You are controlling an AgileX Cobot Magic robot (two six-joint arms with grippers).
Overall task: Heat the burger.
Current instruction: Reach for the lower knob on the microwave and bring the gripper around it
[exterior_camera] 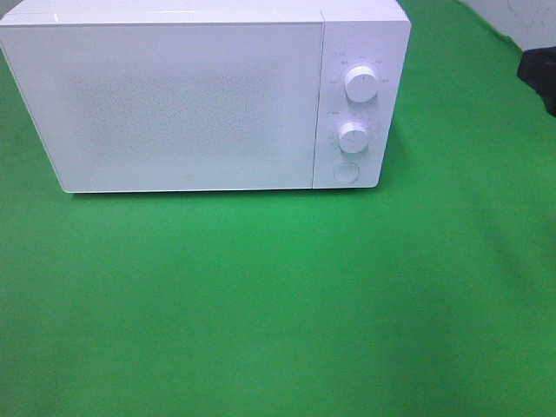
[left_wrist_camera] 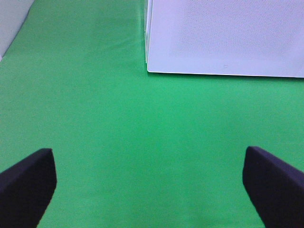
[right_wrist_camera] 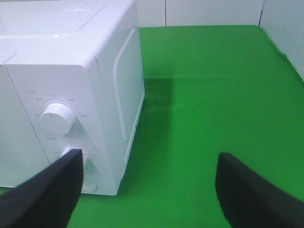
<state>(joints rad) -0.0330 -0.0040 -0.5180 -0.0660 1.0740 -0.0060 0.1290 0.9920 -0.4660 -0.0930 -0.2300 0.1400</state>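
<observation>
The burger is out of view in every frame. A white microwave (exterior_camera: 191, 95) stands at the back of the green cloth with its door shut, and two round knobs (exterior_camera: 360, 84) sit on its right-hand panel. My left gripper (left_wrist_camera: 149, 178) is open over bare cloth, in front of the microwave's lower left corner (left_wrist_camera: 152, 69). My right gripper (right_wrist_camera: 149, 178) is open too, with nothing between its dark fingers (right_wrist_camera: 251, 190). It hangs in front of the microwave's right end, one finger near the lower knob (right_wrist_camera: 76, 154). Only part of my right gripper shows in the exterior high view.
Green cloth (exterior_camera: 278, 304) covers the table in front of and to the right of the microwave. Part of my right gripper shows at the far right edge. White wall panels (right_wrist_camera: 213, 12) close off the back.
</observation>
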